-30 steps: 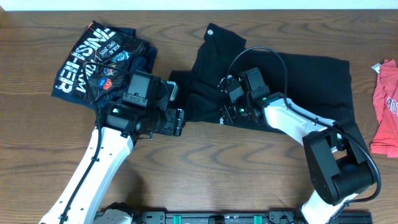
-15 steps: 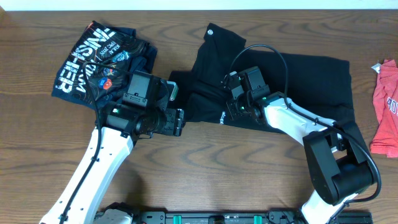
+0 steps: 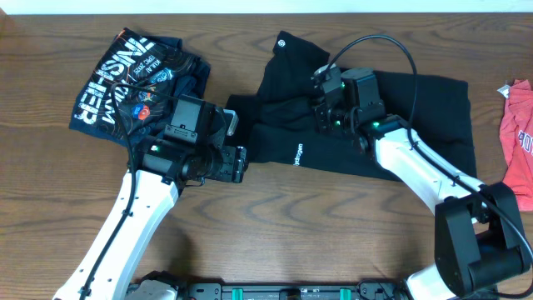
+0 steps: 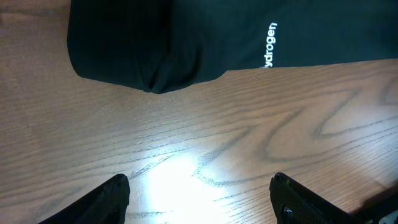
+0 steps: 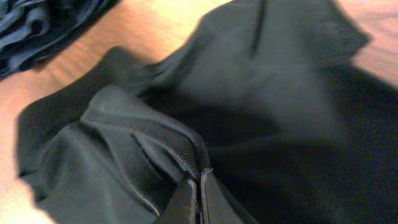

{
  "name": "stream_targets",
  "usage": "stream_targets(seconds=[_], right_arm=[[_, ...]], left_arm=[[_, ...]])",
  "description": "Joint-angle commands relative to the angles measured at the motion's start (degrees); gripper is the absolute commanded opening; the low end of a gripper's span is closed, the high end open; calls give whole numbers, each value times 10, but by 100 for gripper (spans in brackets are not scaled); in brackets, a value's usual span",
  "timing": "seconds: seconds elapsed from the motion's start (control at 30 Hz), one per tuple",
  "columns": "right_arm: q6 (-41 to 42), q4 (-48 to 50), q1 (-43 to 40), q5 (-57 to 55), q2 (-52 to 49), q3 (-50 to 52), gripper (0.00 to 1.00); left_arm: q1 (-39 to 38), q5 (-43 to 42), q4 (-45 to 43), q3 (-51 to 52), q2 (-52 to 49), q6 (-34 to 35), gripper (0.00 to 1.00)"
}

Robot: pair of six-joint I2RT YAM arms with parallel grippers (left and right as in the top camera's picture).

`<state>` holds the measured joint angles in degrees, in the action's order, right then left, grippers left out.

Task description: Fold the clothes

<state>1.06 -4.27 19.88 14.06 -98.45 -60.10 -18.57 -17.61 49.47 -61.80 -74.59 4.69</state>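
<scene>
The black T-shirt (image 3: 416, 117) lies crumpled across the middle of the table, with a small white round logo (image 3: 281, 38) at its far edge and white text (image 3: 298, 155) near its front edge. My right gripper (image 3: 326, 107) is over the shirt's middle. In the right wrist view it (image 5: 199, 184) is shut on a ribbed hem of the black fabric (image 5: 280, 93) and lifts a fold. My left gripper (image 3: 241, 164) is open and empty over bare wood (image 4: 200, 186), just in front of the shirt's left edge (image 4: 155, 37).
A navy printed garment (image 3: 133, 79) lies crumpled at the far left, partly under my left arm; its edge shows in the right wrist view (image 5: 37, 22). A red garment (image 3: 518, 142) lies at the right edge. Bare wood (image 3: 316, 225) runs along the front.
My right gripper has moved toward the far side and a little right, pulling black fabric with it and uncovering the white text. The left arm has not moved.
</scene>
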Motion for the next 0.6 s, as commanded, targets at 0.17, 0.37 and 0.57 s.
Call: stream_targets(seconds=[0.17, 0.37, 0.57], right_arm=[[6, 34, -10, -38, -42, -5, 17], [20, 13, -18, -61, -49, -5, 20], [21, -68, -21, -12, -55, -5, 35]], left_arm=[[3, 7, 3, -10, -1, 3, 74], [3, 7, 9, -10, -1, 3, 74], [3, 7, 9, -10, -1, 3, 74]])
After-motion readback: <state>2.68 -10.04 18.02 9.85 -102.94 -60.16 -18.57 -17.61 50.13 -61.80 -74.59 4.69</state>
